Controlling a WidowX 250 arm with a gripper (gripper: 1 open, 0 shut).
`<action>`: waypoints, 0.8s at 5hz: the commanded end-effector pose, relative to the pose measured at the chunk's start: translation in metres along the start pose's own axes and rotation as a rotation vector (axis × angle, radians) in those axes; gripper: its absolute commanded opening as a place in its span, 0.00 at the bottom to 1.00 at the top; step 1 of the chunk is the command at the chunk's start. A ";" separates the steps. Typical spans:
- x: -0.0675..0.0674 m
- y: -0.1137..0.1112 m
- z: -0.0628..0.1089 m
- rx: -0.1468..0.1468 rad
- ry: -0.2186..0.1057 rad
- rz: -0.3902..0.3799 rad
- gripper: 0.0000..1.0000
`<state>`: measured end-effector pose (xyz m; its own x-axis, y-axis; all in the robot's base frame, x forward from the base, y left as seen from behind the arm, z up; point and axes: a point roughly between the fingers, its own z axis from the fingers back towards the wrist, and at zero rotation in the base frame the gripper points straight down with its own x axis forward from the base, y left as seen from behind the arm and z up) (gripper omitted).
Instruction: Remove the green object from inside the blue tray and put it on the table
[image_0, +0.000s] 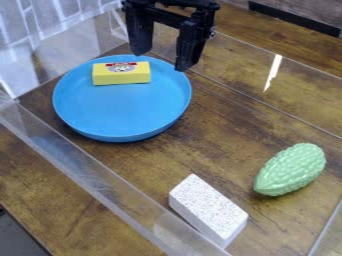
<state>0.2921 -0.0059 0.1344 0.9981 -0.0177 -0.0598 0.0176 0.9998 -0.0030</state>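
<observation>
Brown wood-grain tabletop (138, 194), with clear acrylic walling (100, 163) running slantwise along the near left side, lies before you as the ground for all items.

Nearest to you: one white block (209, 209), oblong, lying beside the acrylic walling, its long side set at a slant. Its surface detail is too small for you to read.

Next, to the right of the picture and a little farther off: one light green bumpy gourd-shaped toy (290, 169), lying on its side directly on the wood, the narrower end toward the lower left. You find it outside the tray, well apart from it, and near the white block without touching.

Farther back, to the left: one round shallow dish, bright blue plastic (123, 112), low-rimmed, flat on the tabletop. Within it, toward the far side, you have one yellow rectangular block (122, 73), with a red-and-white label on the top; its printing is too blurred for you to read.

Farthest: one black two-fingered gripper (164, 52), reaching down from the top edge, over the far side of the dish. You see its fingers spread wide, with nothing held between them.
</observation>
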 end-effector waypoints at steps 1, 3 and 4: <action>0.002 -0.007 -0.015 -0.004 0.016 0.012 1.00; 0.002 -0.063 -0.037 -0.027 0.002 -0.113 1.00; 0.007 -0.093 -0.043 -0.031 -0.024 -0.139 1.00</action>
<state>0.2859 -0.0947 0.0754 0.9844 -0.1473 -0.0959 0.1446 0.9889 -0.0345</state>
